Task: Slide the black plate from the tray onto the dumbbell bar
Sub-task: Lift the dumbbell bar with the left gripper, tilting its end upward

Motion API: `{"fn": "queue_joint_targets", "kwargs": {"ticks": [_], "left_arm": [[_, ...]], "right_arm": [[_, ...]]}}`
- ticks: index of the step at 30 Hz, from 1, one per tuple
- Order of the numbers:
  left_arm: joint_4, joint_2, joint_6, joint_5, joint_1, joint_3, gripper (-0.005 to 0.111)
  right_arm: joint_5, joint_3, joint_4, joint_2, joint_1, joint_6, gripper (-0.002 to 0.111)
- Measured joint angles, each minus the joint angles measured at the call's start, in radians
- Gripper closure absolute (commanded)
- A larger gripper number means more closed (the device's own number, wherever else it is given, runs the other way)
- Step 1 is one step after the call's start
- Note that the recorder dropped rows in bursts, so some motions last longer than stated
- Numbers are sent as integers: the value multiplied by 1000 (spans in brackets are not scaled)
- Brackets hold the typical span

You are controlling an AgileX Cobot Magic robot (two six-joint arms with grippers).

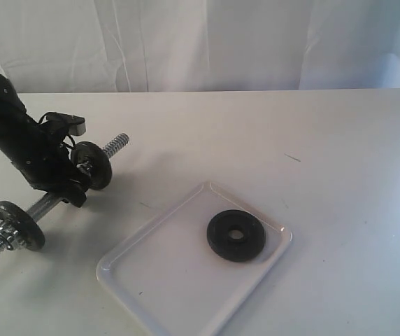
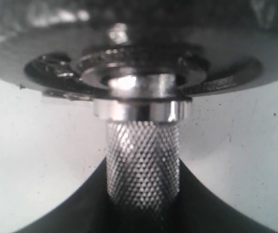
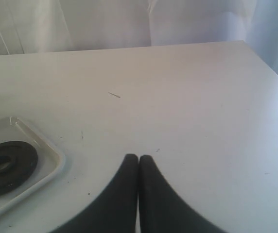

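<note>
right gripper (image 3: 138, 159) fingertips pressed together, empty, above the table (image 3: 202, 111) | black plate (image 1: 236, 248) lay flat in the tray (image 1: 140, 262), near its right corner | farther left, left gripper (image 1: 74, 189) clamped the dumbbell bar (image 1: 45, 204) between two mounted discs (image 1: 19, 225)

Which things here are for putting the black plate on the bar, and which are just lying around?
For the job: black plate, tray, dumbbell bar, left pincer gripping it.
Just there: far black disc and near black disc already on the bar, white curtain.
</note>
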Motion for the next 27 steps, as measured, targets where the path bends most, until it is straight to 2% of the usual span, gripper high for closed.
{"fn": "queue_joint_targets", "kwargs": {"ticks": [9, 17, 27], "left_arm": [[-45, -22, 80, -13, 0, 13, 107], [-62, -123, 123, 40, 0, 19, 107], [-92, -215, 169, 47, 0, 97, 107]], "right_arm": [[0, 0, 0, 0, 0, 0, 108], [0, 0, 0, 0, 0, 0, 108], [0, 0, 0, 0, 0, 0, 108]]}}
